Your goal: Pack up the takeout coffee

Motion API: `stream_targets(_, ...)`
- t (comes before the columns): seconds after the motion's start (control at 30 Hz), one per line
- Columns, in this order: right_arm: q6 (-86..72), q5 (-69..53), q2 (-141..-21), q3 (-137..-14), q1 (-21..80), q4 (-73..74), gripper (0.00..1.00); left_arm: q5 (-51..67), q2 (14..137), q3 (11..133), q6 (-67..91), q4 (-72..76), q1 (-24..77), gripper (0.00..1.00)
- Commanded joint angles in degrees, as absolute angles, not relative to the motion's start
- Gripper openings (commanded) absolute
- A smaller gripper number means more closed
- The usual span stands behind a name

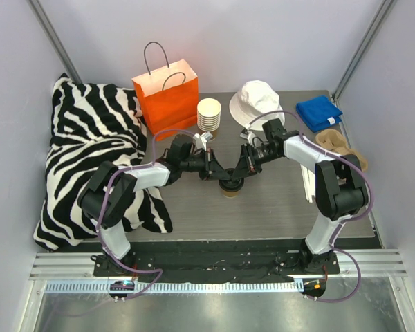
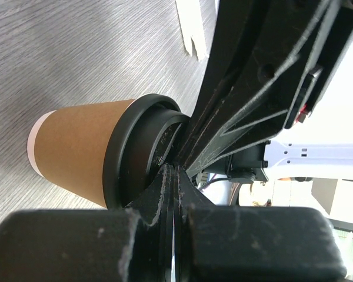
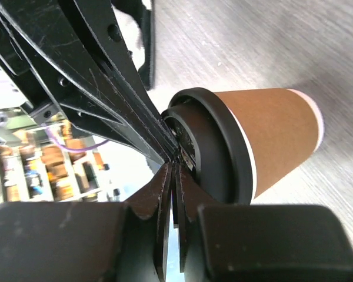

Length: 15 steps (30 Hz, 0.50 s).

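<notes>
The takeout coffee (image 1: 230, 188), a tan-brown paper cup with a black lid, stands upright on the grey table near the middle. My left gripper (image 1: 223, 177) and right gripper (image 1: 239, 174) meet tip to tip over its lid. In the left wrist view the cup (image 2: 76, 150) and lid (image 2: 126, 153) lie just past my shut left gripper (image 2: 173, 169), whose tips touch the lid's top. In the right wrist view my shut right gripper (image 3: 175, 167) also touches the top of the lid (image 3: 220, 147) on the cup (image 3: 270, 132). Neither gripper holds anything.
An orange paper bag (image 1: 167, 97) stands open at the back left. Beside it are a stack of lidless paper cups (image 1: 209, 114) and a white hat (image 1: 257, 100). A blue cloth (image 1: 319, 112) and a pulp cup carrier (image 1: 339, 146) lie at the right, a zebra pillow (image 1: 90, 152) at the left.
</notes>
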<state>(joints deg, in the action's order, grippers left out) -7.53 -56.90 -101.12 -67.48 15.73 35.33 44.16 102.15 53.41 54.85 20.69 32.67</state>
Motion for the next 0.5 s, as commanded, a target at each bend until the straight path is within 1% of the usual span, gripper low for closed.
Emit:
stream_targets(0.0, -6.0, -51.9, -104.4, -65.0, 12.9, 34.8, 0.11, 37.5, 104.1, 51.8, 49.8, 12.2, 32.2, 0.0)
stream_targets(0.47, -3.6, -47.3, -107.8, -61.2, 11.4, 34.2, 0.09, 36.6, 107.0, 50.8, 49.1, 11.7, 31.6, 0.0)
